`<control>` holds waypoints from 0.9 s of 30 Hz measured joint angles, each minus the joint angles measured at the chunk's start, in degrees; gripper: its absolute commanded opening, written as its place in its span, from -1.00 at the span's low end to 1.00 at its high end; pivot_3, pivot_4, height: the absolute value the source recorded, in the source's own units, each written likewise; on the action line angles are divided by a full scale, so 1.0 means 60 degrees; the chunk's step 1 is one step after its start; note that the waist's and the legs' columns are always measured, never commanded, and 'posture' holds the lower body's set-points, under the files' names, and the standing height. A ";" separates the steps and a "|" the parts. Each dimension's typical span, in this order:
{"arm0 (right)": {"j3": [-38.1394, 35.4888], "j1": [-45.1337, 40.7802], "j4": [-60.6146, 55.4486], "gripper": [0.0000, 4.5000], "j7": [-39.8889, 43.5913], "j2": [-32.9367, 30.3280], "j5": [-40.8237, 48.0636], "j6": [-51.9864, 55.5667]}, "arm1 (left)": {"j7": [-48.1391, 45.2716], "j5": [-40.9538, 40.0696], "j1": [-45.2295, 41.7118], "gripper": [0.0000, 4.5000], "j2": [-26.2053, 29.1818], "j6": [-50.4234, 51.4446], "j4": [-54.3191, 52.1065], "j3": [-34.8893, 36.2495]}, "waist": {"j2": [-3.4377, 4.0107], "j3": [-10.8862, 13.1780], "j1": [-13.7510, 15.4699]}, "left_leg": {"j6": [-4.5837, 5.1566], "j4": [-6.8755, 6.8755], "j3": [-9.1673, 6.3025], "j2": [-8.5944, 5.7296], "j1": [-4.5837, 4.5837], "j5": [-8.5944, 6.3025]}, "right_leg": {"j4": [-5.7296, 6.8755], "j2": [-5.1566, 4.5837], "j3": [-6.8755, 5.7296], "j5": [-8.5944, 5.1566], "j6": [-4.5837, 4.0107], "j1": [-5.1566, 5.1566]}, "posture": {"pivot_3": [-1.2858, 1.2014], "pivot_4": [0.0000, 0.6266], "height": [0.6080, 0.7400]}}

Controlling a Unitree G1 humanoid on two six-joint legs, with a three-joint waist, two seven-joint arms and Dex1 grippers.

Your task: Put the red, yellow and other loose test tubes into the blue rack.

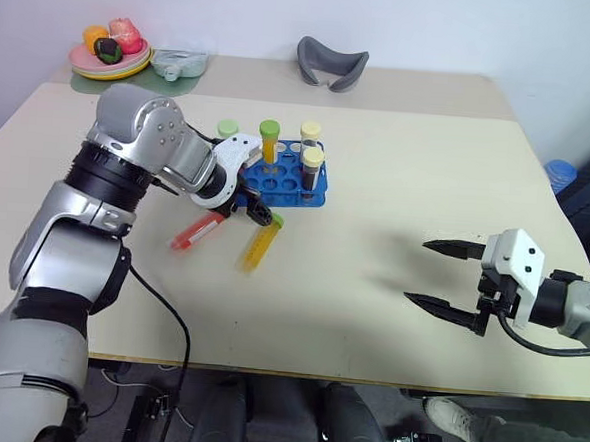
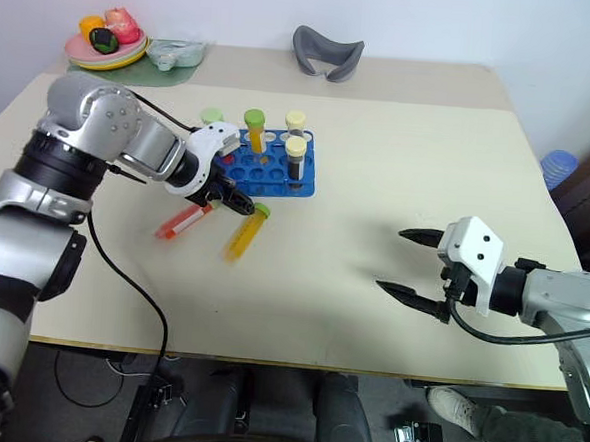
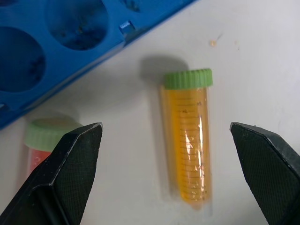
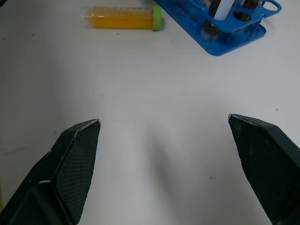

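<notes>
A lab-style test room: a plain beige table against a white wall, with a bright blue plastic tube rack holding capped tubes.

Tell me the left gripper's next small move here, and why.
Probably lower the left gripper and close: its fingers are open on either side of the yellow tube, which lies flat on the table beside the blue rack, not yet gripped.

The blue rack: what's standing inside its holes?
The blue rack holds capped tubes upright: a green-capped yellow one and pale-capped dark ones. The left pincer covers its near-left corner, hiding the holes there.
</notes>
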 measured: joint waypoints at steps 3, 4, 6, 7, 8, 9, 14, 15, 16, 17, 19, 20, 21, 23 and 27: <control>0.0015 0.0189 -0.0172 0.98 -0.0111 0.0055 -0.0015 -0.0015 | -0.0480 0.0211 -0.0440 1.00 -0.0323 0.0001 0.0297 -0.0480 | 0.0000 0.0000 0.0005 | 0.0000 0.0000 0.0000 -0.0002 -0.0002 0.0000 | -0.0001 0.0000 0.0000 -0.0002 0.0002 0.0001 | 0.03 -0.52 1.00; 0.0021 0.0229 -0.0249 0.98 -0.0146 0.0098 -0.0013 -0.0015 | -0.0649 0.0327 -0.0557 1.00 -0.0438 0.0000 0.0345 -0.0630 | 0.0000 0.0000 0.0004 | 0.0000 0.0000 0.0003 -0.0003 -0.0002 0.0000 | -0.0001 -0.0001 0.0000 -0.0002 0.0002 0.0000 | 0.03 -0.52 1.00; 0.0019 0.0256 -0.0362 0.98 -0.0216 0.0104 -0.0012 -0.0016 | -0.0940 0.0556 -0.0662 1.00 -0.0567 0.0000 0.0387 -0.0866 | 0.0000 0.0000 -0.0014 | 0.0000 0.0000 0.0003 -0.0003 -0.0002 0.0000 | -0.0001 -0.0001 0.0001 -0.0003 0.0003 0.0000 | 0.03 -0.52 1.00; 0.0019 0.0275 -0.0386 0.98 -0.0254 0.0104 -0.0012 -0.0016 | -0.1112 0.0728 -0.0692 1.00 -0.0643 0.0001 0.0405 -0.0998 | 0.0000 0.0000 -0.0034 | 0.0000 0.0000 0.0002 -0.0003 -0.0002 0.0000 | 0.0001 0.0001 0.0001 -0.0003 0.0003 -0.0001 | 0.03 -0.52 1.00; 0.0019 0.0278 -0.0391 0.98 -0.0296 0.0106 -0.0012 -0.0015 | -0.1306 0.0936 -0.0706 1.00 -0.0727 0.0001 0.0414 -0.1145 | 0.0001 0.0000 -0.0037 | 0.0000 0.0000 0.0001 -0.0003 -0.0001 0.0000 | 0.0004 0.0002 0.0001 -0.0003 0.0003 -0.0002 | 0.03 -0.52 1.00; 0.0019 0.0276 -0.0400 0.98 -0.0336 0.0106 -0.0013 -0.0016 | -0.1454 0.1106 -0.0705 1.00 -0.0806 0.0001 0.0429 -0.1221 | 0.0001 0.0000 -0.0038 | 0.0001 0.0000 0.0001 -0.0003 -0.0001 0.0000 | 0.0005 0.0003 0.0001 -0.0003 0.0002 -0.0004 | 0.03 -0.52 1.00; 0.0018 0.0279 -0.0470 0.98 -0.0454 0.0108 -0.0010 -0.0019 | -0.2086 0.1999 -0.0702 1.00 -0.1062 0.0002 0.0485 -0.1540 | 0.0000 0.0000 -0.0010 | 0.0001 0.0001 0.0002 -0.0003 -0.0003 0.0000 | 0.0003 0.0002 0.0002 -0.0003 0.0003 -0.0003 | 0.03 -0.52 1.00; 0.0018 0.0282 -0.0494 0.98 -0.0465 0.0108 -0.0008 -0.0019 | -0.2178 0.2209 -0.0698 1.00 -0.1095 0.0001 0.0522 -0.1544 | 0.0000 0.0000 -0.0011 | 0.0001 0.0001 0.0002 -0.0003 -0.0003 0.0000 | 0.0003 0.0002 0.0002 -0.0003 0.0003 -0.0003 | 0.03 -0.52 1.00; 0.0018 0.0286 -0.0524 0.98 -0.0469 0.0108 -0.0003 -0.0019 | -0.2271 0.2416 -0.0680 1.00 -0.1138 0.0000 0.0571 -0.1543 | 0.0000 0.0000 -0.0013 | 0.0001 0.0001 0.0002 -0.0003 -0.0003 0.0000 | 0.0003 0.0002 0.0002 -0.0003 0.0003 -0.0003 | 0.03 -0.52 1.00; 0.0018 0.0300 -0.0536 0.98 -0.0470 0.0107 -0.0001 -0.0019 | -0.2357 0.2638 -0.0614 1.00 -0.1198 0.0000 0.0583 -0.1543 | 0.0000 0.0000 -0.0011 | 0.0001 0.0001 0.0001 -0.0003 -0.0003 0.0000 | 0.0003 0.0002 0.0002 -0.0003 0.0003 -0.0003 | 0.03 -0.52 1.00; 0.0018 0.0304 -0.0536 0.98 -0.0471 0.0107 0.0003 -0.0016 | -0.2454 0.2849 -0.0514 1.00 -0.1290 0.0002 0.0640 -0.1537 | 0.0000 0.0000 -0.0010 | 0.0001 0.0002 0.0002 -0.0004 -0.0003 0.0000 | 0.0004 0.0001 0.0002 -0.0003 0.0003 -0.0002 | 0.03 -0.52 1.00; 0.0018 0.0301 -0.0537 0.98 -0.0470 0.0106 0.0010 -0.0011 | -0.2497 0.2991 -0.0441 1.00 -0.1373 0.0002 0.0707 -0.1525 | 0.0000 0.0000 -0.0010 | 0.0001 0.0003 0.0002 -0.0003 -0.0003 0.0000 | 0.0004 0.0001 0.0002 -0.0003 0.0003 -0.0002 | 0.03 -0.52 1.00; 0.0018 0.0295 -0.0536 0.98 -0.0469 0.0103 0.0028 0.0008 | -0.2523 0.3126 -0.0381 1.00 -0.1494 0.0003 0.0840 -0.1506 | 0.0000 0.0000 -0.0005 | 0.0001 0.0004 0.0001 -0.0003 -0.0003 0.0000 | 0.0004 0.0001 0.0002 -0.0003 0.0003 -0.0002 | 0.03 -0.52 1.00; 0.0018 0.0230 -0.0537 0.98 -0.0453 0.0085 0.0087 0.0022 | -0.2576 0.3357 -0.0356 1.00 -0.1715 0.0004 0.1051 -0.1467 | 0.0000 0.0000 0.0002 | 0.0001 0.0005 0.0001 -0.0003 -0.0006 0.0000 | 0.0004 0.0000 0.0002 -0.0003 0.0003 -0.0003 | 0.03 -0.52 1.00; 0.0017 0.0133 -0.0536 0.98 -0.0438 0.0028 0.0126 0.0057 | -0.2720 0.3732 -0.0352 1.00 -0.2016 0.0004 0.1215 -0.1190 | 0.0000 0.0000 -0.0001 | 0.0001 0.0005 0.0000 -0.0003 -0.0006 0.0000 | 0.0004 0.0000 0.0002 -0.0003 0.0003 -0.0003 | 0.03 -0.52 1.00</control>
